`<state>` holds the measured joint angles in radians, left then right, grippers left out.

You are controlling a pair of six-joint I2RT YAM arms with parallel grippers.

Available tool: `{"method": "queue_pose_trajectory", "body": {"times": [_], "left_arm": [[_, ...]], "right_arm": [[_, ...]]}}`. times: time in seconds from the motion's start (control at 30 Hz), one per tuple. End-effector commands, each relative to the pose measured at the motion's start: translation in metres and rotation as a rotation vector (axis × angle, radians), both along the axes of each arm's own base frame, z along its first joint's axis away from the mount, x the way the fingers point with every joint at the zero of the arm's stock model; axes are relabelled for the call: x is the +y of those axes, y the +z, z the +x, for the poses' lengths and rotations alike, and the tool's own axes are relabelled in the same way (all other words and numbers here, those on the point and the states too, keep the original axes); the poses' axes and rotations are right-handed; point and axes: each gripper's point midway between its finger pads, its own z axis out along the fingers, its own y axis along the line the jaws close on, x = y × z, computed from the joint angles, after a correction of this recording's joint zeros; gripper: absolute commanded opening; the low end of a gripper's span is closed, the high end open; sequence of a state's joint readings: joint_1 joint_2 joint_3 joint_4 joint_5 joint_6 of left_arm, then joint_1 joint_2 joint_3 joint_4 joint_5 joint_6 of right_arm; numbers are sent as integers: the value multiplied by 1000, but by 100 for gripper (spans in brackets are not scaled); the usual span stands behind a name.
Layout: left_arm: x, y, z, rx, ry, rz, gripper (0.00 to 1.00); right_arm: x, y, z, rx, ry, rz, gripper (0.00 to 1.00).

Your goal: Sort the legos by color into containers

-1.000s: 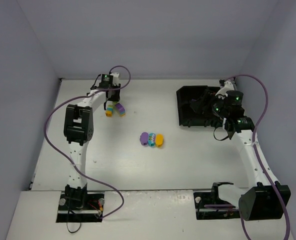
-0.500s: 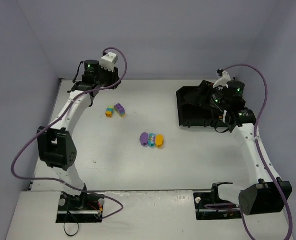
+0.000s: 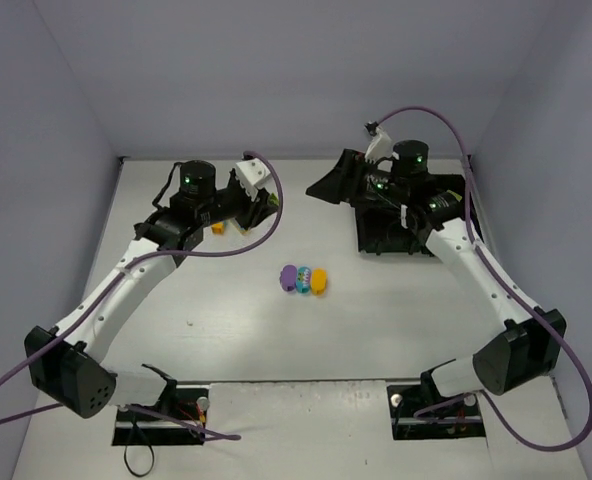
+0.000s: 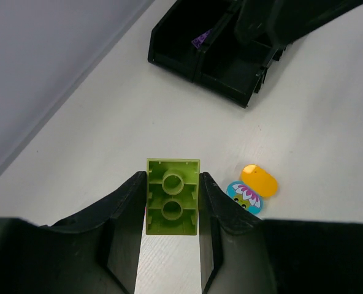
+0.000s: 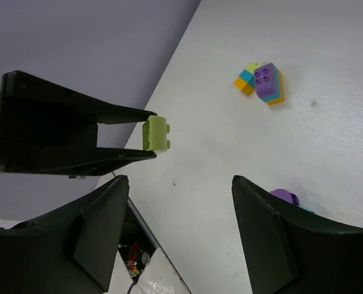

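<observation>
Two grippers are over the white table. My left gripper is clenched on a lime green rectangular plastic brick, held clear of the tabletop and well apart from the black four-compartment plastic tray. My right gripper is spread, nothing between its fingers. A purple oval brick, a cyan oval brick and an orange oval brick lie side by side mid-table.
</observation>
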<state>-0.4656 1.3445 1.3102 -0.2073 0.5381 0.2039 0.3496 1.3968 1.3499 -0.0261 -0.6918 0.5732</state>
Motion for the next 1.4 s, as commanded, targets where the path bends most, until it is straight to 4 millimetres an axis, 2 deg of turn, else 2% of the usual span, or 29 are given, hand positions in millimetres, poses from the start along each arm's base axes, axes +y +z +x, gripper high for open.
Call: {"method": "queue_pose_trajectory", "body": {"times": [0.0, 0.3, 0.4, 0.67, 1.03, 1.27, 1.37], "left_arm": [[1, 53, -20, -184, -41, -35, 15], [-7, 57, -49, -196, -100, -35, 15], [-7, 53, -50, -191, -96, -30, 15], [-7, 50, -50, -190, -93, -22, 15], [-10, 61, -60, -222, -115, -37, 15], [-6, 59, -57, -241, -95, -14, 15], [-5, 58, -56, -249, -95, -2, 15]], "right_arm": [[27, 40, -6, -98, 82, 81, 64], [65, 38, -19, -88, 160, 98, 61], [76, 43, -27, -96, 188, 111, 60], [85, 44, -37, -101, 207, 122, 59], [97, 16, -38, -37, 213, 95, 57], [104, -5, -39, 22, 227, 78, 54], [105, -12, -40, 41, 234, 73, 48]]}}
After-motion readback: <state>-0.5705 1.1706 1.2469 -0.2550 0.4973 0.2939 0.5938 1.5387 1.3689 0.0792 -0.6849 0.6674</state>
